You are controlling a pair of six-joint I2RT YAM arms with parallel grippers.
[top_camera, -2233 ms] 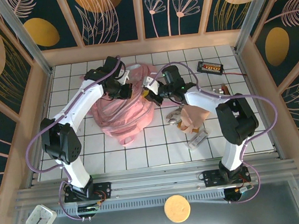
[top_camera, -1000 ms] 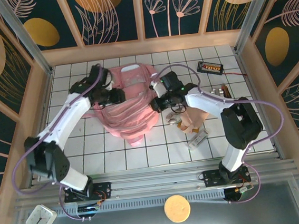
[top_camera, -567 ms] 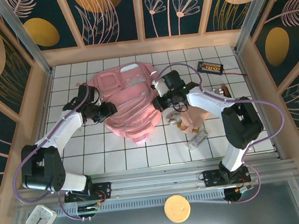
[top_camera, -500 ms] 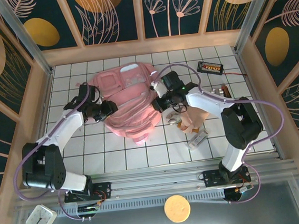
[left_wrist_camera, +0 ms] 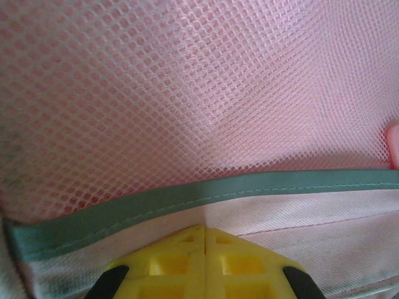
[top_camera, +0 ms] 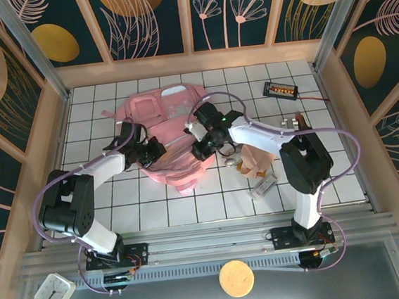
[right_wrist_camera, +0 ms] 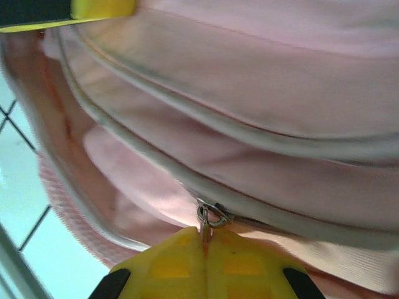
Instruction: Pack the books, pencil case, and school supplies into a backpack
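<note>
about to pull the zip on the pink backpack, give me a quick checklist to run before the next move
1. Right tool shut on the small metal zipper pull: ok.
2. Left tool shut at the large soft pink fabric backpack, just below its teal trim: ok.
3. Fabric truly pinched by the left tool, to brace the pull: cannot tell.
4. Zipper open wide enough for loading: cannot tell.
5. Lumpy beige-pink fabric pouch and small whitish-grey rectangular block packed: not ok, both lie on the white tiled table beside the backpack.
</note>
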